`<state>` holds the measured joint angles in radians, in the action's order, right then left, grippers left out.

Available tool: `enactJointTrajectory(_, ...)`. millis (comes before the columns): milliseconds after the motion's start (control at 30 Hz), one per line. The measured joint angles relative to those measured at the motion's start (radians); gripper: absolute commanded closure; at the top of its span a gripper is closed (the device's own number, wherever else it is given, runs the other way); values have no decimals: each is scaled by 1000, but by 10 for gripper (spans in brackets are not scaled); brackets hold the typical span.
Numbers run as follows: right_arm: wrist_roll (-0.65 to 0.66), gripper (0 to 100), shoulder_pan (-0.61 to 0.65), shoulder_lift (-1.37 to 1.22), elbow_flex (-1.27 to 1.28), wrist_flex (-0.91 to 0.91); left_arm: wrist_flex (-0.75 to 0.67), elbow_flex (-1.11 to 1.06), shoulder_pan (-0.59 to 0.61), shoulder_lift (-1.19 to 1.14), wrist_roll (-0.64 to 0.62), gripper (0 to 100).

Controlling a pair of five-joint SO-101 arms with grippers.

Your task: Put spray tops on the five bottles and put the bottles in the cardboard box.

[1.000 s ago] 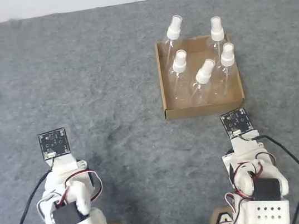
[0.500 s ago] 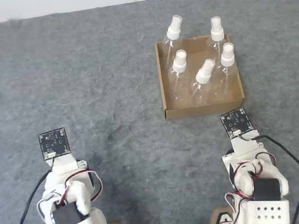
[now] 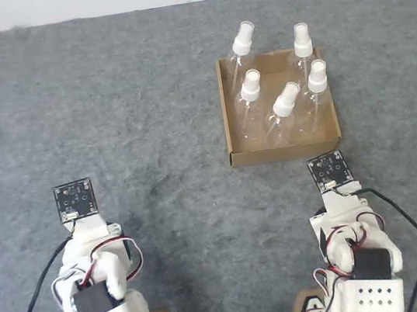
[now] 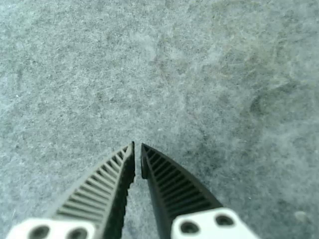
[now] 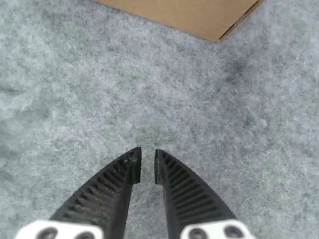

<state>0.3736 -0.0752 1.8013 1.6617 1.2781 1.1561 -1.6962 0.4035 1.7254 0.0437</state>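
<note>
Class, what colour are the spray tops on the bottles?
White. The spray tops show best in the high view.

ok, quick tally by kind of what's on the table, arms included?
bottles: 5
spray tops: 5
cardboard box: 1
arms: 2 (left gripper, right gripper)
Total: 13

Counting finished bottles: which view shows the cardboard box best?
High view: the whole cardboard box from above, five bottles standing inside. Right wrist view has one corner; left wrist view, grey mat.
</note>
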Motion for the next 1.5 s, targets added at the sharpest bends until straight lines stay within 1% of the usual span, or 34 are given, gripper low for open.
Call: enactJointTrajectory(1500, 0, 978, 0, 0, 0, 18, 0, 0, 0, 0, 0, 988)
